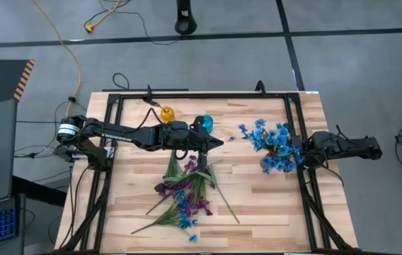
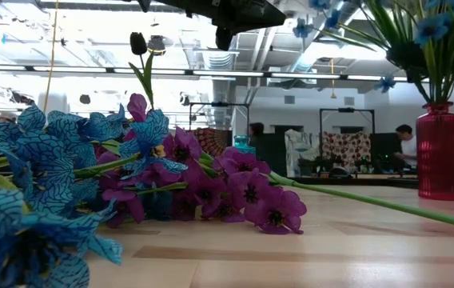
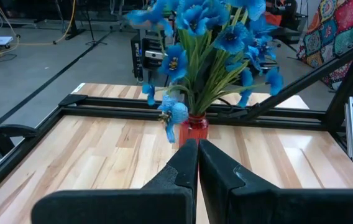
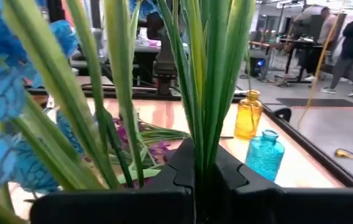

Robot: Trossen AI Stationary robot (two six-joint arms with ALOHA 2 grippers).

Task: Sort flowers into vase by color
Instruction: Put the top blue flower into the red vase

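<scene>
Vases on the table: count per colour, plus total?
Red vase, holding the blue flowers: 1
Yellow vase, holding a dark flower: 1
Teal vase, with nothing in it: 1
Total: 3 vases

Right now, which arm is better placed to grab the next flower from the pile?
Left, probably. Its hand hangs shut and empty just above the loose pile of blue and purple artificial flowers, while the right hand grips the green stems of the blue bunch at the red glass vase.
</scene>
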